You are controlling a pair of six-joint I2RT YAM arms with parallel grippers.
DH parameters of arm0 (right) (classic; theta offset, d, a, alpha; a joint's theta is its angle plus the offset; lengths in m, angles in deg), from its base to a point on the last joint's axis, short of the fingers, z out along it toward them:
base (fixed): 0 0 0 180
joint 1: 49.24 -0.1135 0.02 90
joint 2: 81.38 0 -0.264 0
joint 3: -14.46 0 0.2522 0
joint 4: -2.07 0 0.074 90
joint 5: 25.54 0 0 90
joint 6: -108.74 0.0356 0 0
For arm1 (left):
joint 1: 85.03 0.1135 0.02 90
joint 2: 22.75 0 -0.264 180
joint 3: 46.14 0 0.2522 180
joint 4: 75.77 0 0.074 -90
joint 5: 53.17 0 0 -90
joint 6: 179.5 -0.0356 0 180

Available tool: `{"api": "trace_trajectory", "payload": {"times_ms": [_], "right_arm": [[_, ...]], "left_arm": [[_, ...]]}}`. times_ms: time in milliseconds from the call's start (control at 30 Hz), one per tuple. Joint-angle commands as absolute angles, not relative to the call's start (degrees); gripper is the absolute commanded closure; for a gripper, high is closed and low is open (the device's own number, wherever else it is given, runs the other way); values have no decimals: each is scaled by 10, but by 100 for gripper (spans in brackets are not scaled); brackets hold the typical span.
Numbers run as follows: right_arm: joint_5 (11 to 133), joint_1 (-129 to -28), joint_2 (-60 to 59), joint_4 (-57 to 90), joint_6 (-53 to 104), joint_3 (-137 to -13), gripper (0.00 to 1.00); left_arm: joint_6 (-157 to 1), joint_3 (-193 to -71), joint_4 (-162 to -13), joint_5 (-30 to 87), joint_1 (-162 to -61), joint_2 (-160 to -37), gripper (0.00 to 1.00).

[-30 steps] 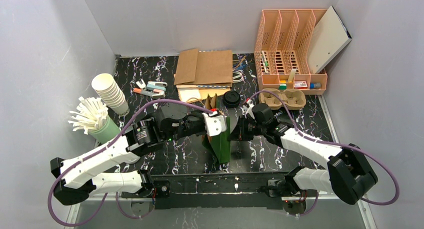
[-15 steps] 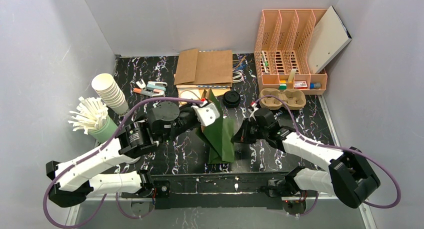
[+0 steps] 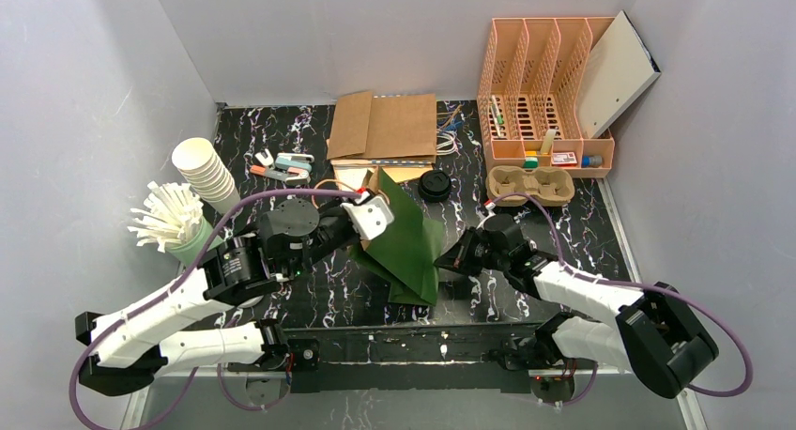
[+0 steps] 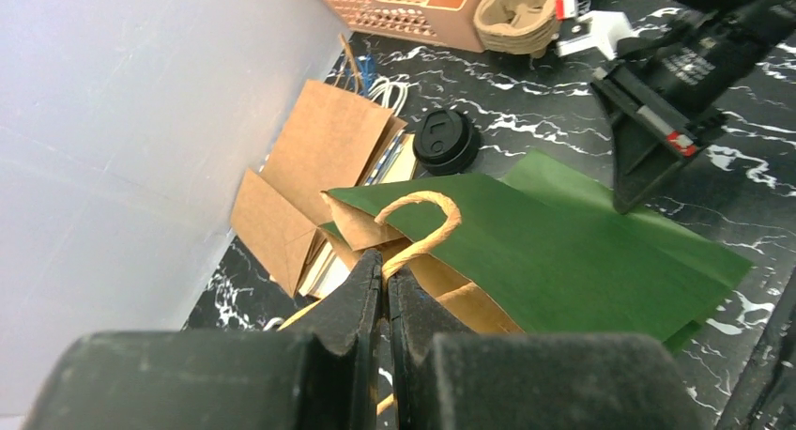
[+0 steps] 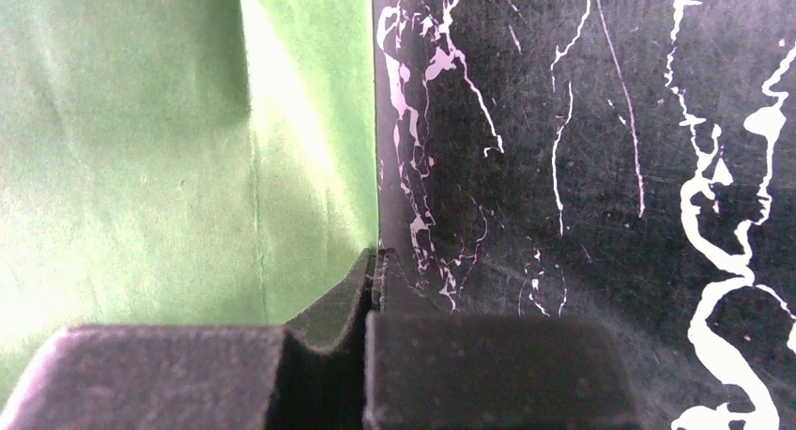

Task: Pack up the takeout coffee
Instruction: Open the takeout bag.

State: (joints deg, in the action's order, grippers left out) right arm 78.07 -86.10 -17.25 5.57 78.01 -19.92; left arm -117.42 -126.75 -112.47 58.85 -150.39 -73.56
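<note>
**While the bag lies tilted, its opening is in hand**

Although nothing has yet been packed, the step in hand is judged to be the opening of the bag. On the table [image 3: 582, 233], the green paper bag [image 3: 408, 252] is seen at the centre between the two arms, leaning over with a broad face turned up and its brown-lined mouth towards the back wall.

One twine handle is pinched by the left hand [image 4: 383, 280], whose fingers are pressed together on it at the mouth, while a loop of the same handle [image 4: 424, 225] stands free above them. The right hand [image 5: 374, 266] is closed tight at the bag's near right edge; whether paper is caught between its fingers cannot be told.

Compared with a second ago, the bag, then upright and narrow, has been tipped back and to the left. The left arm has been drawn leftwards with it, and the right hand has been closed.

Next, the mouth would need to be spread and the bag stood up. The pulp cup carrier [image 3: 531, 184] and black cup lid [image 3: 434, 186] lie behind, the lid close to the bag.
</note>
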Motion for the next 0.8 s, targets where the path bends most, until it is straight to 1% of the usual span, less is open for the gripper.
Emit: {"api": "trace_trajectory", "payload": {"times_ms": [0,100,233,300,367,400,533,700,767], "right_arm": [[736,-855,-136,84,787,-182,95],[763,-854,-116,57,777,-189,89],[793,-853,-111,10,765,-188,84],[801,-853,-111,3,754,-191,78],[801,-851,-110,8,742,-196,67],[799,-850,-109,14,736,-198,65],[780,-850,-104,52,714,-210,63],[782,-849,-103,82,671,-241,49],[781,-849,-111,95,650,-256,47]], "left_arm": [[-1192,-1276,-1086,542,-1502,-702,100],[-1205,-1276,-1089,449,-1502,-709,100],[-1220,-1270,-1091,371,-1501,-732,100],[-1225,-1261,-1091,332,-1502,-741,100],[-1228,-1255,-1085,316,-1502,-751,100],[-1228,-1254,-1081,312,-1502,-757,100],[-1230,-1263,-1071,298,-1502,-786,100],[-1237,-1279,-1069,283,-1502,-814,100],[-1239,-1280,-1069,278,-1502,-818,100]]}}
